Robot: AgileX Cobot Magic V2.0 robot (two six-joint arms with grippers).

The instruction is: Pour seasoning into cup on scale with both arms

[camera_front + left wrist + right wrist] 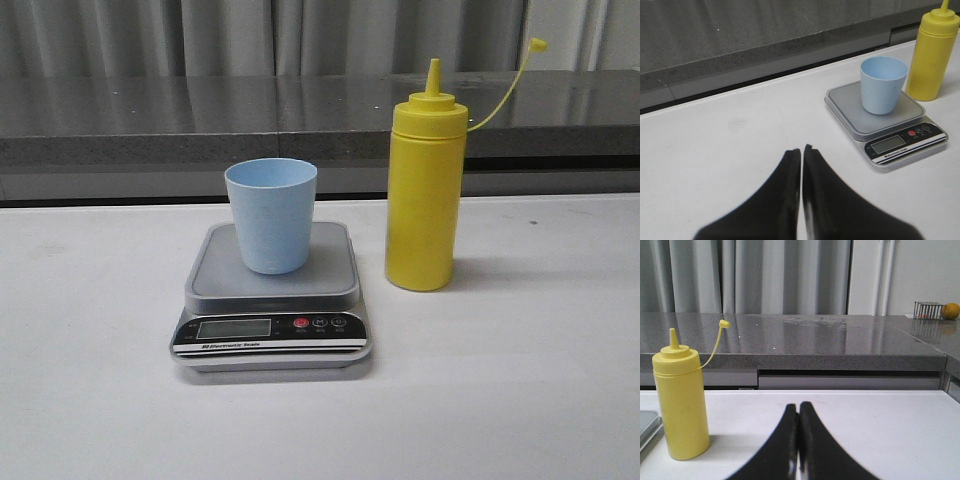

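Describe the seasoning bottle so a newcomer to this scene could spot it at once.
On the white table, find the silver-grey digital scale with the pale blue cup standing on its platform. Just to the right of it, standing on the table itself, is the seasoning bottle. It is the only yellow thing there, taller than the cup, with a cone nozzle and its cap hanging off a thin strap.

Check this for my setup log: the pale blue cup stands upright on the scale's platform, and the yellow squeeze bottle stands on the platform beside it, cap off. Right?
Not quite. The pale blue cup does stand upright on the scale, but the yellow squeeze bottle stands on the white table to the scale's right, off the platform, as the front view shows. Its cap is off, hanging from the strap.
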